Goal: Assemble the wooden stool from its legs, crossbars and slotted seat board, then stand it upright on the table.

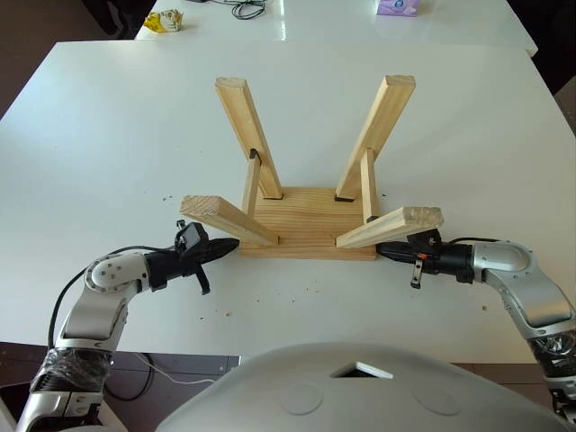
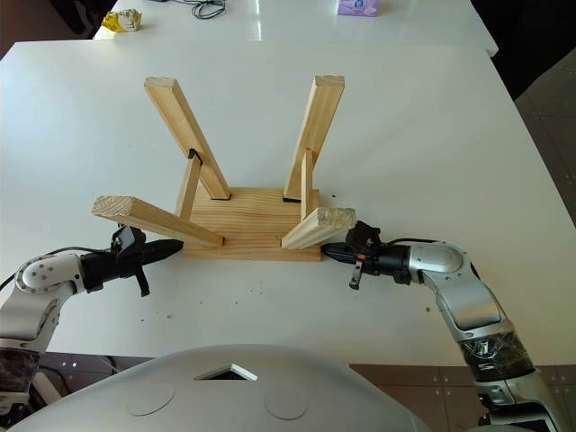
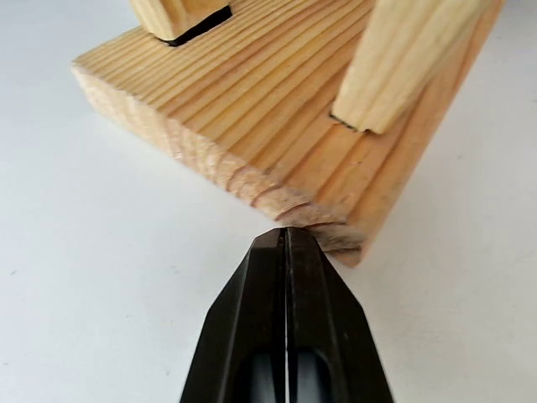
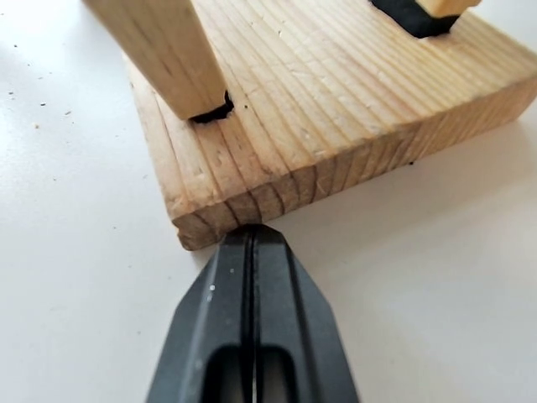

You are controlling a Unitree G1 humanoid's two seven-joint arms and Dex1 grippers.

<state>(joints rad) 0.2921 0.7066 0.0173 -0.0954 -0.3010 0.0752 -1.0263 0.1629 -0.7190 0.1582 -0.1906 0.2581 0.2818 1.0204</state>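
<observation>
The stool [image 1: 306, 209] rests inverted (seat board [image 1: 310, 236] down) on the counter [image 1: 108, 135], toward its near edge. The left gripper [image 1: 231, 243] and right gripper [image 1: 382, 248], fingers pressed together, touch the board's near corners. Apply equal, level pressure from both before tipping it upright.

Pale honey wood across the seat board [image 1: 306, 227], ruled with fine straight grain in darker tan. Same light yellow-tan on the legs [image 1: 249, 126] and the crossbars [image 1: 368, 184], with fainter grain there. Black rimming the slots [image 4: 214, 112] where the legs meet the board. Glossy white over the table [image 1: 108, 117], flecked with tiny dark specks [image 4: 44, 105]. Matte black on the left gripper [image 3: 286, 235] and the right gripper [image 4: 252, 231]. Yellow on a crumpled wrapper [image 1: 166, 21], lilac on a small box [image 1: 397, 7].
</observation>
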